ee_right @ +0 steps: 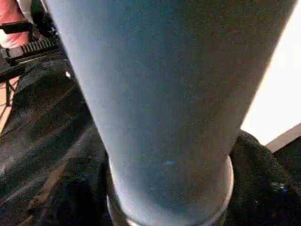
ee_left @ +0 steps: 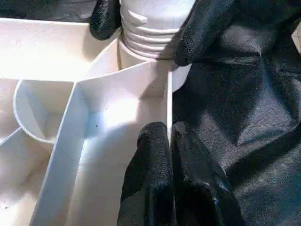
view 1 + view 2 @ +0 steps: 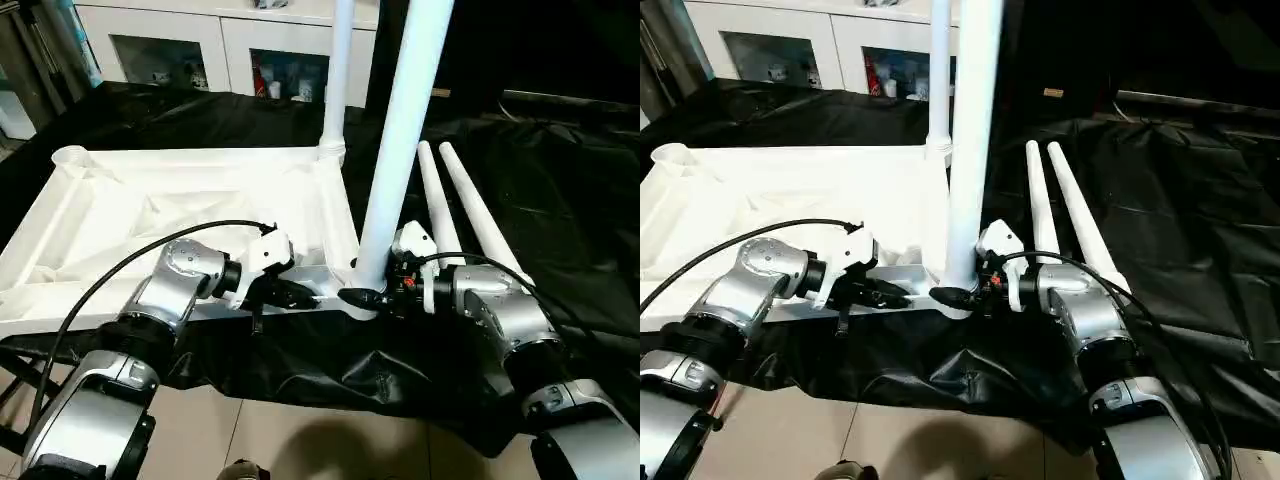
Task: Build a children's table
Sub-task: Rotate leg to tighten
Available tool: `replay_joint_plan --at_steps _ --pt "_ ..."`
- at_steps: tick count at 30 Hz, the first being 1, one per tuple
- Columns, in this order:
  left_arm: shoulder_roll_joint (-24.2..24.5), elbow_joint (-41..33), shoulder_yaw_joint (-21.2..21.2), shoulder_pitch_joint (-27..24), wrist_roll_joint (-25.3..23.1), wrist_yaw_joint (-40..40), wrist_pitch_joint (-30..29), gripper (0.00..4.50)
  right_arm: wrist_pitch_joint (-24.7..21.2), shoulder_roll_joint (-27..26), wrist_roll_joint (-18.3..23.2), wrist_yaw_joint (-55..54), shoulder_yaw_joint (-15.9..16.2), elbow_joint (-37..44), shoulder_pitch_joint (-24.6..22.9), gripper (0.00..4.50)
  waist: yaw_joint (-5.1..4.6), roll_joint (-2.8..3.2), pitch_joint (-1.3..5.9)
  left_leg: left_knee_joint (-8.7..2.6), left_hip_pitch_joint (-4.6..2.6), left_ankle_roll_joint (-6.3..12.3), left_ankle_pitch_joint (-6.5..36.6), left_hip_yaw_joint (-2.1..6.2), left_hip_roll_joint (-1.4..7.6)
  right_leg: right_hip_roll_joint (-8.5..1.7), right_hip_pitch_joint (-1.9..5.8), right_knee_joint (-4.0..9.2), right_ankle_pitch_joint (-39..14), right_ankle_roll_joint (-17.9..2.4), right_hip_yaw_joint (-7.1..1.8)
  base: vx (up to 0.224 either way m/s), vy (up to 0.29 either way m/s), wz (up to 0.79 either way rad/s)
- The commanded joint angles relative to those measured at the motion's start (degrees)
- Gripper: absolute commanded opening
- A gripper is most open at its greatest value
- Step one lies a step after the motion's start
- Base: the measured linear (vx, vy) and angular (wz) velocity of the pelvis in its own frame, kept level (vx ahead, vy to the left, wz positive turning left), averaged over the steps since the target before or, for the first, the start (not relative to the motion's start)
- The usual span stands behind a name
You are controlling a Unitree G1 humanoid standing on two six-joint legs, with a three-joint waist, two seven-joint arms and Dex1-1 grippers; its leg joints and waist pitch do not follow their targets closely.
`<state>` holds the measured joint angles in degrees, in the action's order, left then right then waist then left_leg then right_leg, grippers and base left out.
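Observation:
The white table top (image 3: 150, 210) lies upside down on a black cloth, ribbed underside up. One tube leg (image 3: 338, 70) stands upright in its far right corner socket. A second leg (image 3: 405, 120) stands in the near right corner socket, its ribbed end (image 2: 150, 28) at the socket mouth. My right gripper (image 3: 372, 296) is shut on this leg's base, its fingers (image 2: 202, 28) on either side. My left gripper (image 2: 169, 136) is shut on the top's thin rim wall (image 2: 168, 99) just beside that corner. Two more legs (image 3: 440, 200) (image 3: 482, 220) lie on the cloth to the right.
A white cabinet with glass doors (image 3: 200, 45) stands behind the work. The black cloth (image 3: 560, 200) hangs over the near edge above a tiled floor (image 3: 300, 440). An empty corner socket (image 3: 70, 156) is at the top's far left.

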<state>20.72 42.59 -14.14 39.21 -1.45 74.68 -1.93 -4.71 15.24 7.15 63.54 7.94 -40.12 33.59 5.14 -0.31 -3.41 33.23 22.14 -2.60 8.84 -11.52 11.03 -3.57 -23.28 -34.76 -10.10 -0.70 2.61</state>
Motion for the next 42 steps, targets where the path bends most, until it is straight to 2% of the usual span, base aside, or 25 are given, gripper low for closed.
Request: replay_joint_plan --at_steps 1,3,4,5,6,7,8,9,10,11,13,15,16,17,18,19,22,23,24,27,33,36,38,42 --pt "-1.7 -0.2 0.9 1.6 0.8 -2.5 0.3 0.00 -0.4 -1.0 -0.4 -4.6 -1.3 -0.3 -0.3 2.97 -0.10 -0.09 3.95 -3.66 -1.70 0.89 15.4 1.15 2.69 -4.67 2.25 4.33 -14.8 -12.9 -2.35 0.000 0.000 0.00" --pt "-3.9 1.8 1.9 3.2 0.1 -8.7 -0.6 0.00 0.3 -3.7 -2.2 -14.7 -2.8 -4.2 0.9 2.83 -0.42 -0.15 3.90 -3.68 -1.66 0.21 15.6 1.21 2.49 -4.75 2.10 4.51 -16.2 -12.5 -2.42 0.000 0.000 0.00" --pt "-3.9 1.8 1.9 3.2 0.1 -8.7 -0.6 0.00 0.3 -3.7 -2.2 -14.7 -2.8 -4.2 0.9 2.80 -0.62 -0.19 3.87 -3.80 -1.82 -0.34 16.0 1.37 2.47 -4.79 2.06 4.59 -17.4 -12.3 -2.40 0.000 0.000 0.00" --pt "-5.0 2.6 2.4 4.0 -0.1 -11.3 -1.2 0.00 -0.4 -4.7 -2.7 -19.2 -3.3 -6.1 1.7 2.78 -0.67 -0.35 3.88 -3.75 -1.70 -0.27 16.2 1.39 2.42 -4.83 2.28 4.75 -18.1 -11.8 -2.37 0.000 0.000 0.00" --pt "-6.8 4.3 2.7 5.5 -0.8 -15.6 -1.8 0.00 -0.6 -6.4 -3.0 -25.5 -4.4 -8.7 2.6 2.78 -0.90 -0.34 3.84 -3.68 -1.81 -0.18 16.3 1.31 2.34 -4.74 2.02 4.80 -18.2 -11.8 -2.47 0.000 0.000 0.00" --pt "-6.8 4.3 2.7 5.5 -0.8 -15.6 -1.8 0.00 -0.6 -6.4 -3.0 -25.5 -4.4 -8.7 2.6 2.76 -1.14 -0.25 3.83 -3.65 -1.81 -0.33 16.3 1.30 2.29 -4.75 1.91 4.80 -18.5 -11.8 -2.50 0.000 0.000 0.00" --pt "-8.3 5.8 3.0 6.7 -1.3 -19.2 -2.1 0.00 -0.7 -7.8 -3.2 -30.5 -5.2 -10.6 3.2 2.76 -1.12 -0.34 3.89 -3.65 -1.79 -0.38 16.2 1.40 2.24 -4.83 2.14 4.96 -19.2 -11.3 -2.43 0.000 0.000 0.00" --pt "-9.7 7.1 3.2 7.8 -1.8 -22.5 -2.2 0.00 -0.5 -9.2 -3.2 -34.7 -6.0 -11.9 3.8 2.75 -1.30 -0.16 3.88 -3.63 -1.76 -0.53 16.0 1.32 2.28 -4.83 1.85 4.91 -18.9 -11.3 -2.57 0.000 0.000 0.00" --pt "-10.7 8.0 3.3 8.5 -2.1 -24.8 -2.2 0.00 -0.3 -10.2 -3.3 -37.5 -6.5 -12.7 4.1 2.75 -1.42 -0.28 3.95 -3.66 -1.88 -0.98 15.8 1.42 2.25 -4.73 2.04 4.89 -18.3 -11.4 -2.46 0.000 0.000 0.00" --pt "-11.6 8.8 3.3 9.1 -2.3 -26.6 -2.1 0.00 -0.6 -11.3 -3.0 -40.2 -7.4 -13.5 4.6 2.75 -1.48 0.03 3.99 -3.58 -1.82 -0.67 15.4 1.38 2.23 -4.75 2.01 4.80 -17.0 -11.6 -2.55 0.000 0.000 0.00" --pt "-13.4 10.1 3.5 10.2 -2.4 -29.8 -1.8 0.00 0.3 -13.4 -3.6 -46.0 -8.2 -15.0 5.7 2.75 -1.55 -0.17 4.14 -3.56 -1.59 -0.22 14.2 1.30 2.12 -4.58 2.22 4.56 -14.3 -11.9 -2.51 0.000 0.000 0.00" --pt "-14.5 10.6 3.3 10.6 -2.5 -31.0 -1.5 0.00 1.2 -14.6 -4.1 -48.4 -8.2 -16.0 6.3 2.75 -1.51 -0.05 4.23 -3.52 -1.60 0.17 13.6 1.28 2.10 -4.60 2.40 4.47 -12.4 -12.3 -2.42 0.000 0.000 0.00" --pt "-14.9 10.5 3.1 10.7 -2.6 -31.1 -0.9 0.00 2.3 -15.0 -4.5 -47.6 -7.4 -15.9 6.3 2.75 -1.45 -0.09 4.25 -3.44 -1.46 0.76 13.2 1.23 2.06 -4.61 2.54 4.39 -11.2 -12.5 -2.43 0.000 0.000 0.00" --pt "-15.4 10.5 2.9 10.6 -2.7 -30.3 -0.2 0.00 3.6 -15.6 -3.9 -45.1 -7.2 -15.7 6.4 3.10 -1.42 -0.04 4.29 -3.42 -1.40 1.26 12.8 1.24 2.07 -4.53 2.65 4.25 -10.0 -12.7 -2.39 0.000 0.000 0.00" --pt "-15.4 10.3 2.6 10.4 -2.8 -29.5 0.3 0.00 3.7 -15.8 -3.1 -43.5 -7.6 -15.4 6.4 3.10 -1.43 -0.07 4.28 -3.41 -1.38 1.58 13.0 1.19 2.08 -4.54 2.63 4.29 -9.8 -12.8 -2.38 0.000 0.000 0.00" --pt "-15.4 10.3 2.6 10.4 -2.8 -29.5 0.3 0.00 3.7 -15.8 -3.1 -43.5 -7.6 -15.4 6.4 3.44 -1.44 -0.09 4.22 -3.40 -1.39 1.93 13.2 1.20 2.09 -4.56 2.69 4.36 -10.1 -12.8 -2.36 0.000 0.000 0.00" --pt "-14.7 9.5 1.9 9.3 -2.4 -25.7 1.4 0.00 3.9 -15.1 -2.2 -39.4 -7.9 -14.7 6.5 3.49 -1.47 -0.19 4.12 -3.47 -1.34 2.09 14.1 1.24 2.13 -4.68 2.76 4.50 -11.8 -12.8 -2.36 0.000 0.000 0.00" --pt "-14.4 9.2 1.7 8.9 -2.2 -24.5 1.8 0.00 4.1 -14.6 -2.3 -38.3 -7.6 -14.3 6.3 3.81 -1.46 -0.19 4.13 -3.44 -1.35 2.17 14.0 1.24 2.13 -4.68 2.80 4.52 -11.9 -12.8 -2.37 0.000 0.000 0.00" --pt "-14.0 8.8 1.6 8.6 -2.0 -23.4 1.9 0.00 4.2 -14.1 -2.4 -37.2 -7.3 -14.0 6.2 3.90 -1.50 -0.12 4.15 -3.46 -1.37 2.21 13.7 1.26 2.21 -4.63 2.78 4.41 -11.4 -13.0 -2.37 0.000 0.000 0.00" --pt "-13.2 7.9 1.3 7.7 -1.6 -21.2 2.4 0.00 4.8 -12.7 -2.7 -34.7 -6.4 -13.3 5.9 3.92 -1.46 -0.18 4.16 -3.39 -1.34 2.65 13.3 1.22 2.31 -4.70 2.82 4.27 -10.3 -13.6 -2.36 0.000 0.000 0.00" --pt "-9.1 4.0 0.4 4.5 -0.1 -11.2 2.8 0.00 5.1 -6.4 -1.7 -20.4 -5.0 -9.0 4.1 3.92 -0.95 -0.22 4.12 -3.33 -1.27 3.23 13.0 1.05 2.47 -4.53 2.96 3.98 -9.5 -14.2 -2.21 0.000 0.000 0.00" --pt "-8.0 3.2 0.2 3.9 0.3 -8.7 2.9 0.00 4.3 -4.5 -1.1 -15.4 -4.3 -6.9 3.3 3.92 -0.71 -0.11 4.05 -3.33 -1.49 3.10 13.9 0.98 2.63 -4.49 2.72 4.10 -10.9 -14.2 -2.22 0.000 0.000 0.00" --pt "-6.1 2.0 0.4 2.9 0.6 -5.6 3.6 0.00 4.5 -1.6 -1.4 -10.0 -2.4 -4.8 2.3 3.92 -0.15 -0.18 4.03 -3.33 -1.46 2.92 13.7 1.01 2.73 -4.61 2.67 4.07 -11.5 -13.8 -2.28 0.000 0.000 0.00" --pt "-3.8 0.9 0.1 2.3 1.2 -1.6 3.3 0.00 3.4 0.7 -0.7 -5.3 -1.8 -3.1 1.8 3.92 0.09 -0.18 4.00 -3.45 -1.52 2.42 14.3 1.04 2.73 -4.60 2.51 4.09 -12.7 -13.5 -2.25 0.000 0.000 0.00"
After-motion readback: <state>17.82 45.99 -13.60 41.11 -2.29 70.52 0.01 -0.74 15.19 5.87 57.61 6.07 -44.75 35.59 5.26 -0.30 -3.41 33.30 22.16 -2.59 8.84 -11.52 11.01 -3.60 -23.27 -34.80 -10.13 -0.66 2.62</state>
